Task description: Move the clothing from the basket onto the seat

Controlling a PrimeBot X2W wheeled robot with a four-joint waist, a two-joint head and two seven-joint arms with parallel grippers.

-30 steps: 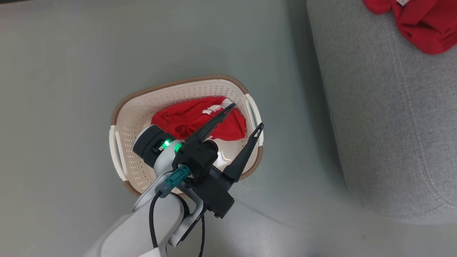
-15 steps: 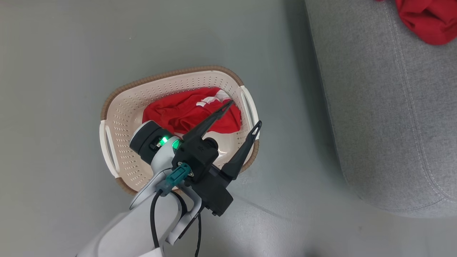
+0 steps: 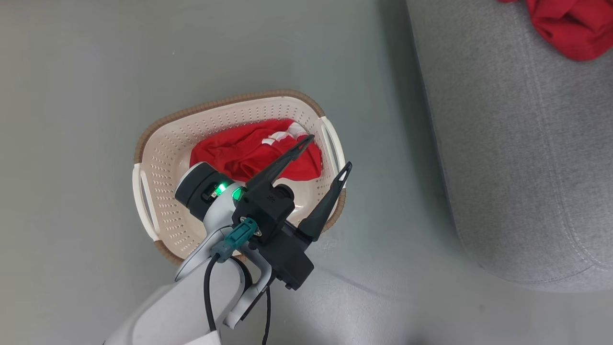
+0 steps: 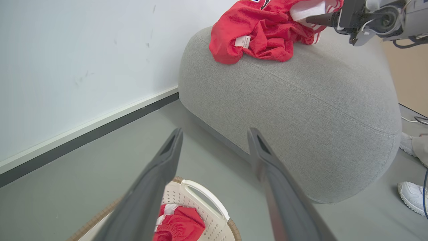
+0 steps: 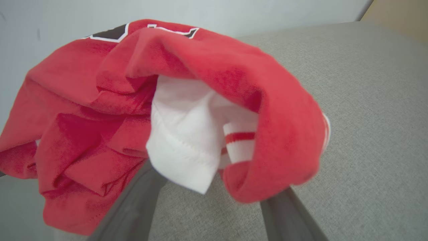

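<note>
You're holding the left gripper spread over the basket, where one red garment is lying crumpled (soft, light, slack: take a raised fold), while the right gripper is standing open against the other garment on the seat.

The red garment sits crumpled on the grey seat. Its white lining is turned out at the centre, and its dark white-edged lettering is toward eleven o'clock. From six o'clock rises the right gripper. Its two fingers stand wide apart, with the tips hidden under the cloth.
</note>
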